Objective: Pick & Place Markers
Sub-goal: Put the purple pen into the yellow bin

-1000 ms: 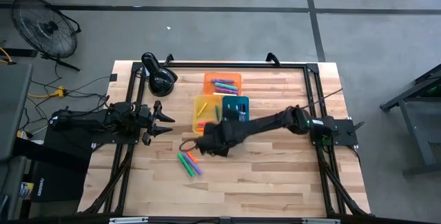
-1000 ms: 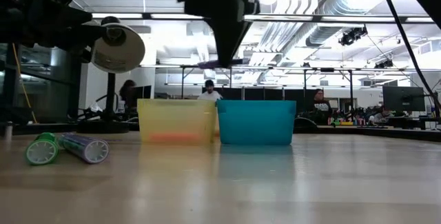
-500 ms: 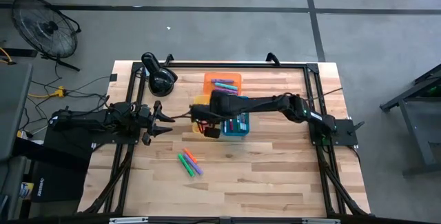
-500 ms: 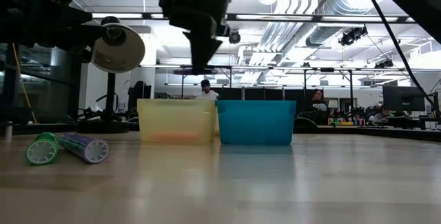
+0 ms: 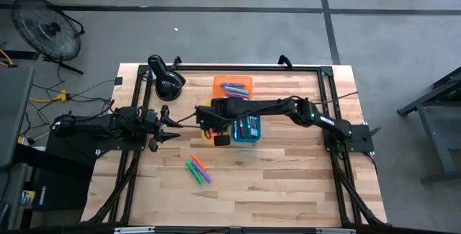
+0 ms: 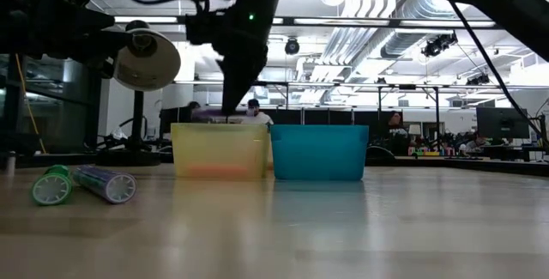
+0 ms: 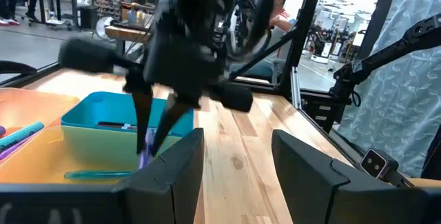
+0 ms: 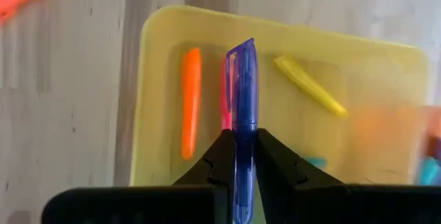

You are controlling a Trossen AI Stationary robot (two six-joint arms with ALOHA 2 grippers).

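Wooden table (image 5: 288, 183): right gripper (image 8: 240, 156) clamping purple marker (image 8: 241, 93) (long axis twelve-to-six) and hanging directly over yellow tray (image 8: 158, 45).

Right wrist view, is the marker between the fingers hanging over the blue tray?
No, the purple marker held by the right gripper hangs over the yellow tray, above a pink marker.

R tool (image 8: 240, 156) + marker (image 8: 241, 86), now over yellow tray (image 8: 158, 58)

Purple marker (image 8: 241, 93) over yellow tray (image 8: 165, 38); inside it: orange marker (image 8: 191, 103), yellow marker (image 8: 310, 86). Blue tray (image 6: 319, 152), orange tray (image 5: 232, 81).
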